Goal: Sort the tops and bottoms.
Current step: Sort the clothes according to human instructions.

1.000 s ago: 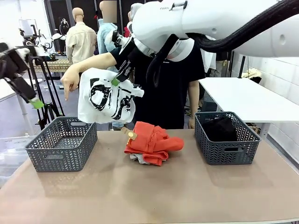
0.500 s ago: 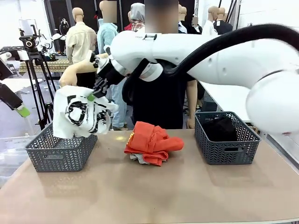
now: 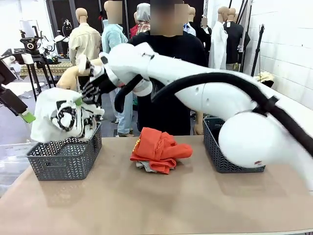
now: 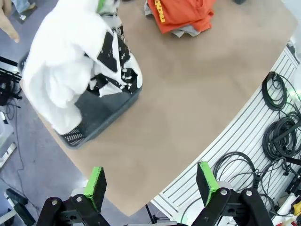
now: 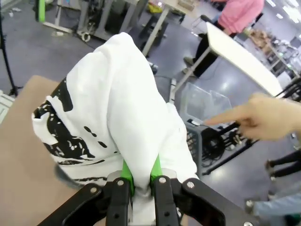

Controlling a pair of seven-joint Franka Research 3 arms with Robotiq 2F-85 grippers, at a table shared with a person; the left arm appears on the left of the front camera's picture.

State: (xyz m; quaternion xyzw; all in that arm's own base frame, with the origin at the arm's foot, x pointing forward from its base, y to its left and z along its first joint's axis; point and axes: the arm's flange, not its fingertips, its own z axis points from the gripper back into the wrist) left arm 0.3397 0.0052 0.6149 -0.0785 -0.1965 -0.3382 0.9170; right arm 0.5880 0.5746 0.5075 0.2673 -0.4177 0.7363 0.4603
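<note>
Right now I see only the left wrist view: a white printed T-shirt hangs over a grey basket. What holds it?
Observer: The right gripper, shut on a fold of the white T-shirt.
Operator: Is it already inside?
Observer: From the front, most of it hangs above the left basket, its lower edge near the rim.
Operator: Any other basket?
Observer: Yes, a second basket at the table's right, partly behind the right arm.

The grey top (image 3: 142, 167) lies mostly hidden beneath the orange top (image 3: 161, 147).

Two baskets: left basket (image 3: 63, 164), right basket (image 3: 210, 142); one white T-shirt (image 3: 56, 115); one orange top (image 3: 159, 147); seemingly one grey top (image 3: 141, 165).
</note>
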